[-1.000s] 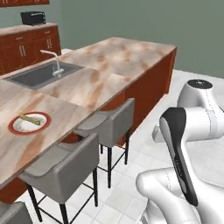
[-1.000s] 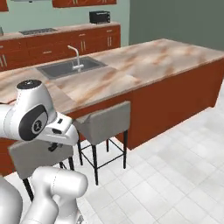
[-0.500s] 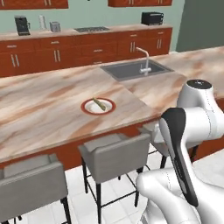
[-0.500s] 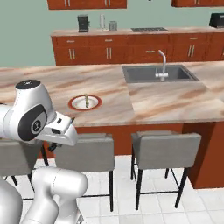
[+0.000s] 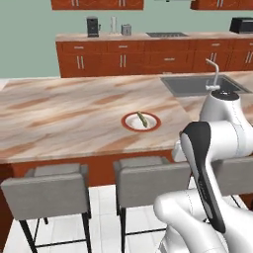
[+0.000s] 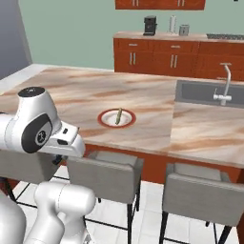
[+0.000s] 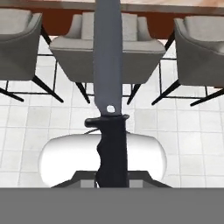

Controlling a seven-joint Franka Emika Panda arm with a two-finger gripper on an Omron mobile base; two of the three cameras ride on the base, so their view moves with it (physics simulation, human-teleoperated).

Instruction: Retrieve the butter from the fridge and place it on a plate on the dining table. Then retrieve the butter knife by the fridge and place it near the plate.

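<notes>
The butter (image 6: pixel 118 116) lies on the plate (image 6: pixel 106 121) (atop the dining table (image 6: pixel 200 131)).

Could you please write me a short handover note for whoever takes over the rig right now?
Gripper: shut on the butter knife, handle in the jaws, blade pointing toward the stools.
Butter: lying on the plate, which sits on the dining table near its front edge.
Done: butter plated, knife picked up.
Left: reach over the stools and lay the knife on the table beside the plate.
</notes>
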